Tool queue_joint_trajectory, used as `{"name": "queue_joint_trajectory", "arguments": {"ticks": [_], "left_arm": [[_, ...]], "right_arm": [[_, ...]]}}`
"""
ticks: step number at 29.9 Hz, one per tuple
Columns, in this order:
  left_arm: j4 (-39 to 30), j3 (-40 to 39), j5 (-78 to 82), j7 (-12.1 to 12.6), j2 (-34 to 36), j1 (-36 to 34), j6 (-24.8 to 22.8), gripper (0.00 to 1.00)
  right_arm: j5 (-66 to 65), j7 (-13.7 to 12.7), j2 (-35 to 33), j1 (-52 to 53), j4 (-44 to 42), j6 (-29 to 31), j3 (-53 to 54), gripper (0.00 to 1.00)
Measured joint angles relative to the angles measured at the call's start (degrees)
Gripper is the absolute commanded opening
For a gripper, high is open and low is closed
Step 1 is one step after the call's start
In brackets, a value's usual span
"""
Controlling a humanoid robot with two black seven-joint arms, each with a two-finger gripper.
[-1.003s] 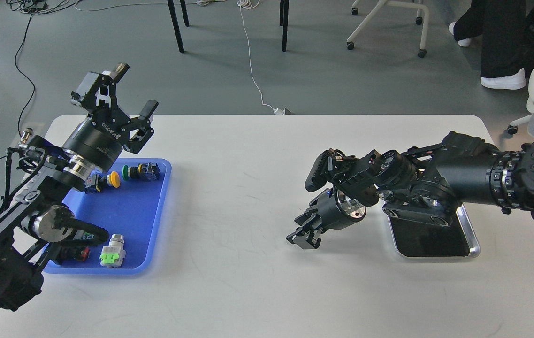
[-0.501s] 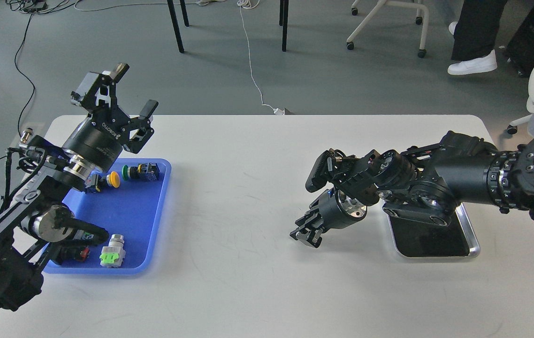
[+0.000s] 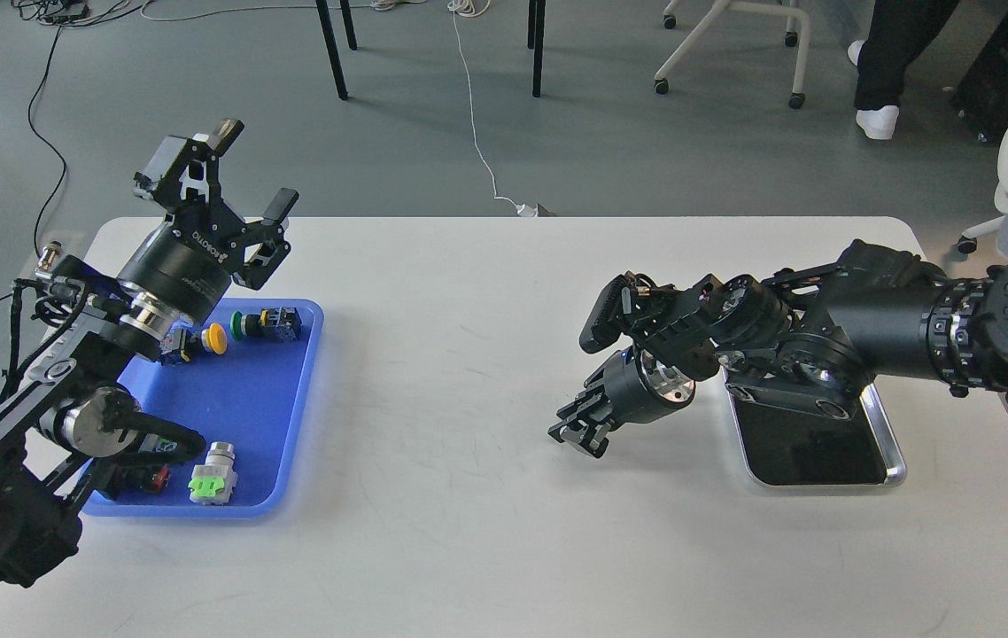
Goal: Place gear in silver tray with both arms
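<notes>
The silver tray (image 3: 896,462) lies at the right of the white table, its far end hidden under my right arm. Its dark bottom looks empty where it shows. My right gripper (image 3: 578,433) hangs just above the table, left of the tray, pointing down and left. It is dark and its fingers are nearly closed. My left gripper (image 3: 253,168) is open and empty, raised above the far edge of the blue tray (image 3: 283,443). The blue tray holds several small parts: a yellow button (image 3: 215,338), a green button (image 3: 243,324) and a silver and green switch (image 3: 213,477).
The white table (image 3: 451,461) lies between the two trays. My left arm covers the blue tray's left side, where a red part (image 3: 156,478) peeks out. Chair legs, cables and a person's feet are on the floor beyond the table.
My right gripper has barely moved. My left arm has not moved. The person's feet in the background have shifted.
</notes>
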Motion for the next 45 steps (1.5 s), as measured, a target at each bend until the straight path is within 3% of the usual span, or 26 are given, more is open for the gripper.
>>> {"name": "queue_joint_trajectory", "arguments": {"ticks": [9,16,25,27,32,41,45], "left_arm": [[0.0,0.1,0.2,0.1,-1.0,0.0,0.0,0.98],[0.0,0.3,0.4,0.3,-2.2,-0.1,0.0,0.98],[0.0,0.4,0.4,0.7,-3.2,-0.1,0.0,0.98],[0.0,0.4,0.4,0.7,-3.2,-0.1,0.0,0.98],[0.0,0.3,0.4,0.7,-3.2,0.0,0.0,0.98],[0.0,0.3,0.4,0.7,-3.2,0.0,0.0,0.98],[0.0,0.4,0.4,0.7,-3.1,0.0,-0.1,0.98]], "right_arm": [[-0.8,0.0,-15.5,5.2,4.6,0.0,0.4,0.18],[-7.4,0.0,-28.4,2.1,5.6,0.1,-0.2,0.19],[-8.3,0.0,-33.0,-4.4,5.5,0.0,0.5,0.25],[-8.3,0.0,-32.9,-5.3,5.3,-0.1,0.7,0.32],[-7.9,0.0,-32.1,-6.8,4.6,-0.2,1.8,0.92],[-6.7,0.0,-32.5,-8.7,4.6,-0.2,10.0,0.99],[1.7,0.0,-33.2,-10.4,4.7,-0.2,18.9,0.99]]}}
